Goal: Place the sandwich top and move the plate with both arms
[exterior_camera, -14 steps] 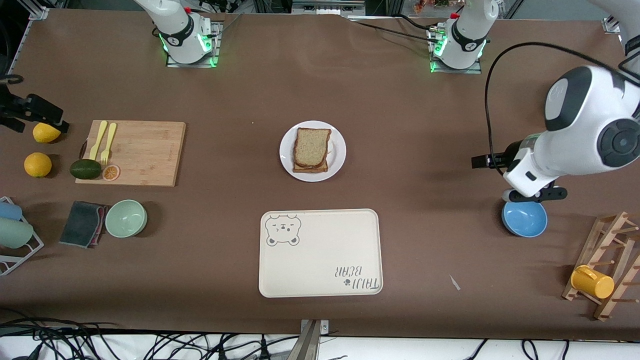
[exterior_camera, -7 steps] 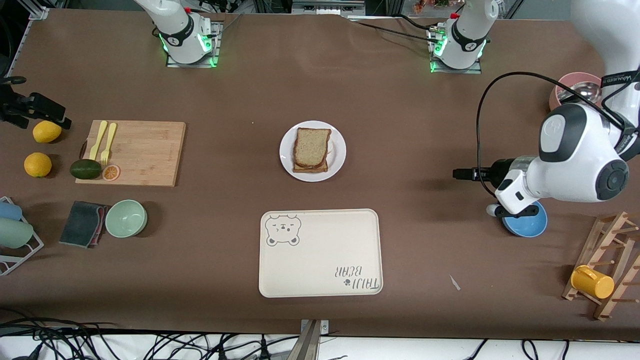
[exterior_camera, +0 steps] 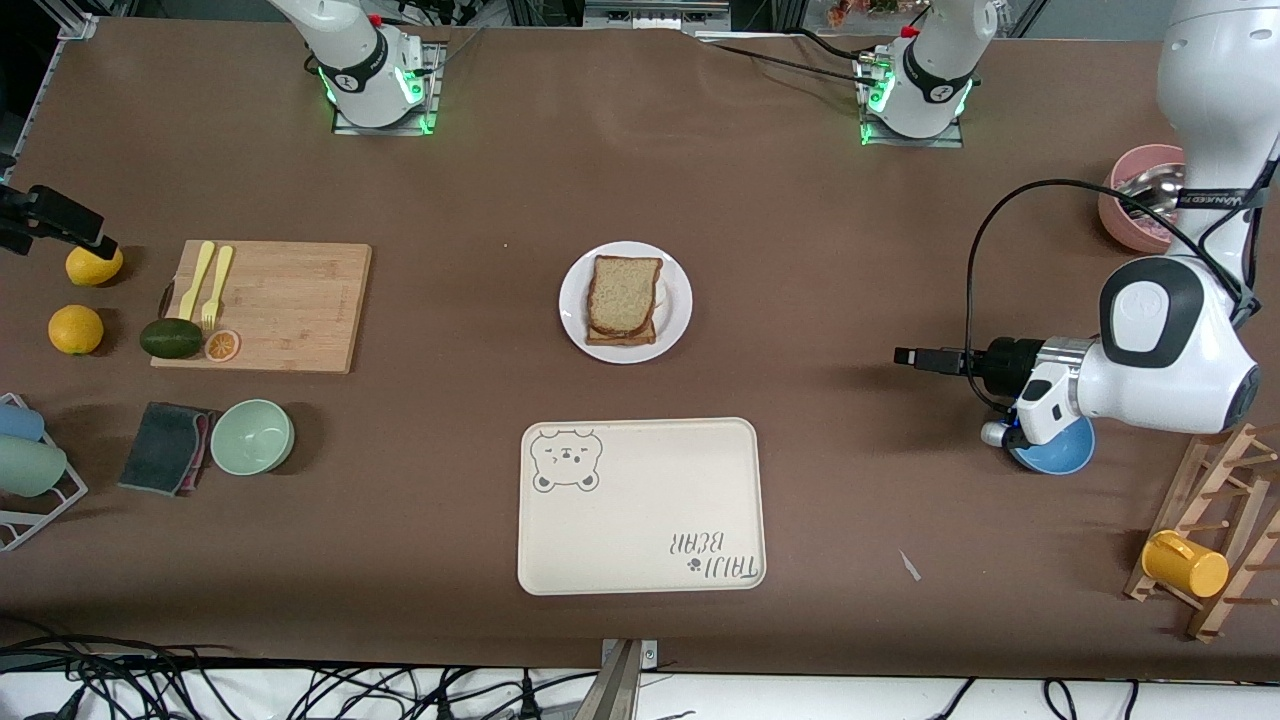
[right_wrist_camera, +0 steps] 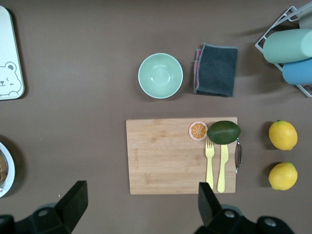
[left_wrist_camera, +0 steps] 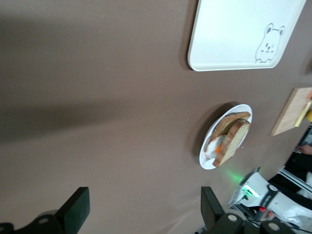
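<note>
One plate (exterior_camera: pixel 676 300) carries two bread slices (exterior_camera: pixel 624 292). There are also one tray (exterior_camera: pixel 640 520), one cutting board (exterior_camera: pixel 290 305), two lemons (exterior_camera: pixel 76 329), one avocado (exterior_camera: pixel 171 338), three bowls (exterior_camera: pixel 252 436) and one yellow mug (exterior_camera: pixel 1184 563).

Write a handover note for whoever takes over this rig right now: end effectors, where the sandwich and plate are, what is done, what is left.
Left end effector: open, empty, up in the air near the blue bowl.
Right end effector: open, empty, over the lemon by the cutting board.
Plate: mid-table, farther from the front camera than the bear tray.
Sandwich top: already on the stack on the plate.
Done: top placed.
Left: both arms grip the plate and move it; neither touches it.
</note>
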